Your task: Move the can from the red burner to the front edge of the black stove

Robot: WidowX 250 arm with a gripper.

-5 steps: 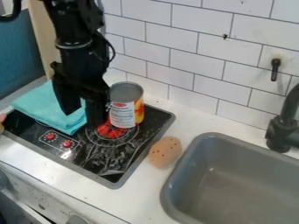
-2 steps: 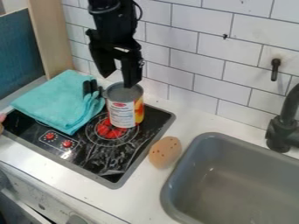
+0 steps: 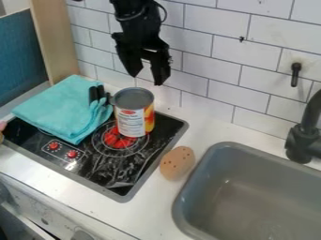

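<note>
Tall can with a grey top and a white, red and orange-yellow label (image 3: 130,123), upright on the black, marble-patterned cooktop (image 3: 128,161), over the back right part of the ringed burner marking; red burner centre (image 3: 113,139) shows by its lower left edge. Black two-finger gripper (image 3: 147,79) is above the can's top in the view, slightly to the right, not touching it. Jaws spread, tips well apart, wall tiles visible between them, grasping nothing.

Left of can: folded teal cloth (image 3: 59,110), lying partly over the cooktop's back left edge. Two short black upright pieces (image 3: 96,93) at the cloth's right side, between it and the can, narrow space there. Cooktop surface runs from the can's base to the front and right grey rim, with two red knob shapes (image 3: 63,150) at front left.

Right of cooktop: tan, rounded, dark-spotted object (image 3: 177,163) on the white counter (image 3: 210,129), just beside the rim and close to the grey sink's left edge (image 3: 180,201). Counter strip widens behind it toward the white tiled wall (image 3: 213,70). Black faucet (image 3: 304,140) at the sink's back edge, far right; black wall hook (image 3: 296,75) above. Upright pale wooden panel (image 3: 55,37) behind cloth.
</note>
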